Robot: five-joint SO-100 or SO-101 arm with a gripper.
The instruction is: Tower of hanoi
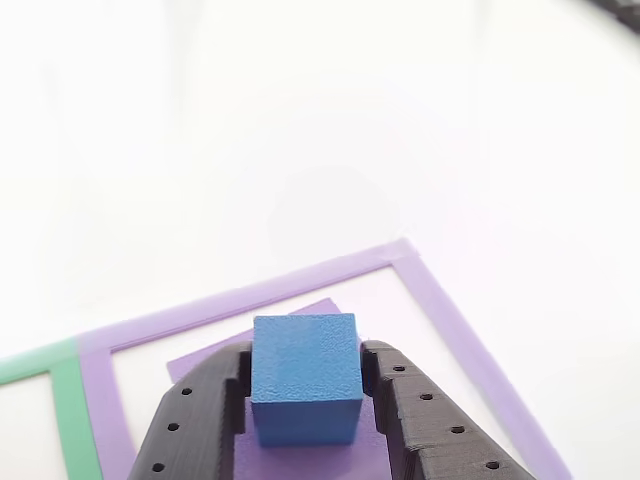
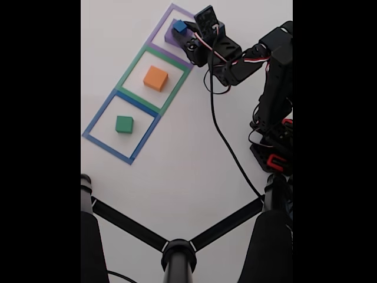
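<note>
White table [image 2: 194,171], purple tape square [image 1: 440,300] — hand [image 1: 305,385] gripping blue cube [image 1: 305,375]

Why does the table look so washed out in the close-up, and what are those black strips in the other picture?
In the other view, bright light bleaches the table to near white, though the blue cube stays sharp. In the fixed view, black bars flank an upright picture with even lighting and faint shadows.

The arm [image 2: 259,65] is black, built of blocky segments. Its gripper [image 1: 305,400] has two matte black printed fingers [image 1: 195,420], ribbed by layer lines, each with a row of small round holes. A black cable [image 2: 224,141] trails from the wrist, with thin red and white wires by the joints. A red part [image 2: 275,160] marks the base.
</note>
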